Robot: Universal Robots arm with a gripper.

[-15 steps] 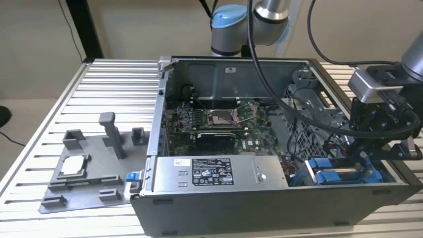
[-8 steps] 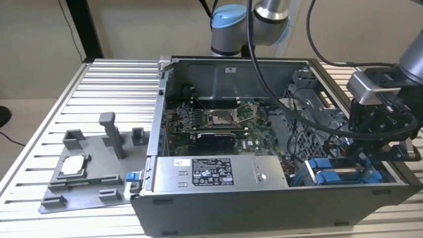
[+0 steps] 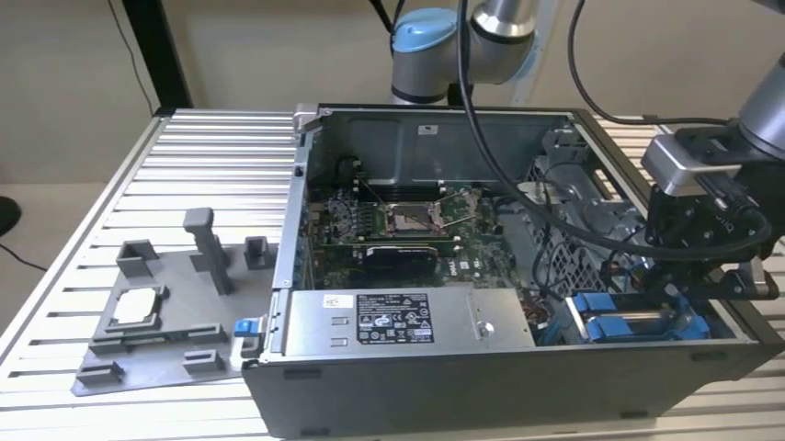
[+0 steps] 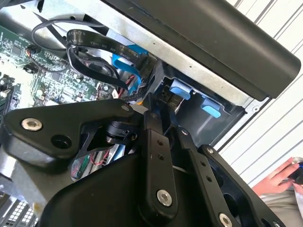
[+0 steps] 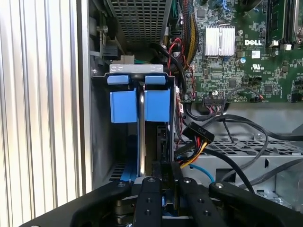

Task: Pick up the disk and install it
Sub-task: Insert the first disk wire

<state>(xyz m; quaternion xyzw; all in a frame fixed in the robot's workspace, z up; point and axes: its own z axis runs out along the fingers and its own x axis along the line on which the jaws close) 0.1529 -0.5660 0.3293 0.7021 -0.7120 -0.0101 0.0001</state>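
The open computer case [image 3: 491, 367] lies on its side on a slatted metal table [image 3: 209, 156], and everything below is placed relative to that case. Inside it, the green circuit board [image 3: 392, 220] covers the floor toward the exterior view's left, with a boxed power supply [image 3: 405, 317] against the near wall. The robot arm [image 3: 736, 147] reaches down over the case's corner at the exterior view's right, where its gripper [image 3: 705, 276] hangs just above the drive bay. The disk [image 3: 631, 323], in its blue frame, sits inside that bay; in the first wrist view its blue frame [image 5: 137, 101] stands on edge in the bay slot, beside a bundle of black, red and yellow cables [image 5: 194, 142]. The gripper fingers [image 5: 165, 184] are closed; whether they are clamped on the disk cannot be told (their tips are hidden in both wrist views). Outside the case, toward the exterior view's left, a grey plastic holder [image 3: 165, 322] rests on the table.
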